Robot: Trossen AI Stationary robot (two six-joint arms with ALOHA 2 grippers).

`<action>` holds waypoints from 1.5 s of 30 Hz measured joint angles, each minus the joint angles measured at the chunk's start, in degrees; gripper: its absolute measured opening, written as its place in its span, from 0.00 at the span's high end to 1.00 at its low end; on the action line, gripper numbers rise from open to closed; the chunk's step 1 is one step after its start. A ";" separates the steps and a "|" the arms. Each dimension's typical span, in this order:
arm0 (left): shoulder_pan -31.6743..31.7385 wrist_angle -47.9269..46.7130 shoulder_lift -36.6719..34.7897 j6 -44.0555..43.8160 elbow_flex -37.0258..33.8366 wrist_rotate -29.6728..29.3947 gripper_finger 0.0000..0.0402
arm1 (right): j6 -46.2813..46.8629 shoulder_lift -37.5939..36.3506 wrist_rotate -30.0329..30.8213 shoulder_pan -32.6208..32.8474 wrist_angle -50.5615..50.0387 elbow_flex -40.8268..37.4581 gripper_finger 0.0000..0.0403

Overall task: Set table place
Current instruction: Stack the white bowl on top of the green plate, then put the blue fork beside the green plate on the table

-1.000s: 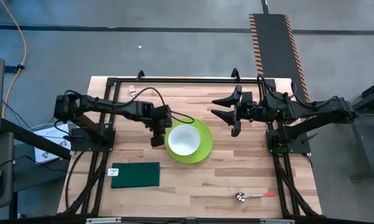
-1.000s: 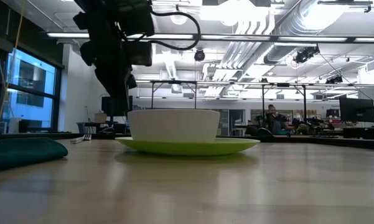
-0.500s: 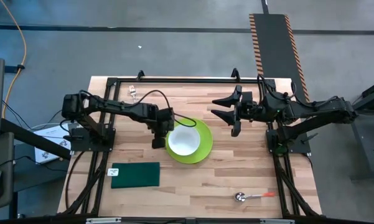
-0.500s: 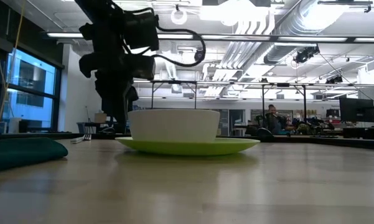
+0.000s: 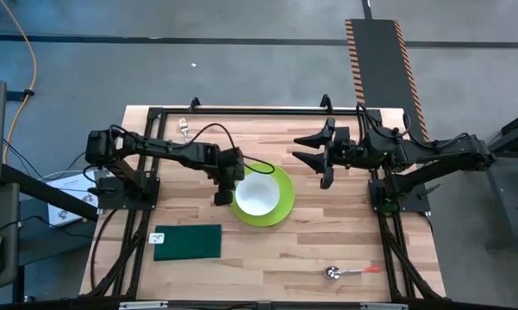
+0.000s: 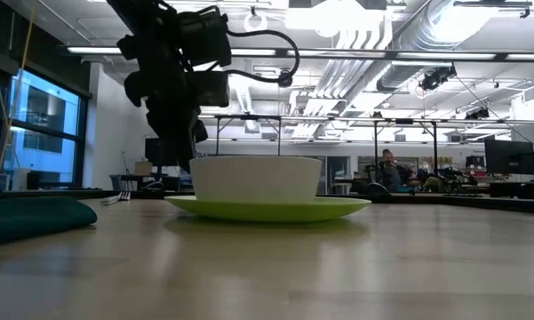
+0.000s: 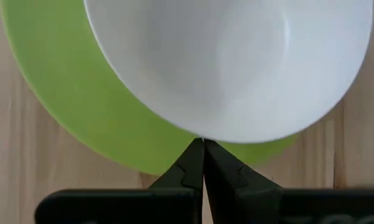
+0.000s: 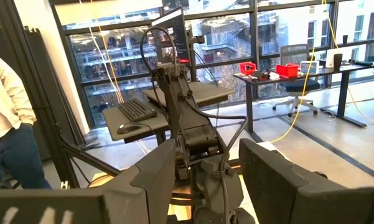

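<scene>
While the table (image 5: 327, 241) lies under everything, we see a plate (image 5: 282, 203) with a bowl (image 5: 257, 195) at centre, a cloth (image 5: 187, 242) at seven o'clock, a spoon (image 5: 349, 272) at five. Our left gripper (image 5: 222, 196), fingers pressed together, touches the bowl's rim; our right gripper (image 5: 315, 148) hangs wide at one o'clock.

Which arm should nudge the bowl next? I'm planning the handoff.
Left: the left gripper sits shut right at the white bowl on the green plate. The right gripper hangs open, farther off.

Bowl (image 5: 257, 194) on green plate (image 5: 283, 200) blocks table (image 5: 345, 241) centre, left gripper (image 5: 223, 184) tight at its left rim; near-centre boards open btwn cloth (image 5: 187, 242) & spoon (image 5: 349, 271).
</scene>
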 joint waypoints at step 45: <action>6.03 0.65 -59.71 -4.98 8.92 -3.73 0.99 | -0.89 0.00 1.62 -1.46 -0.09 0.00 0.58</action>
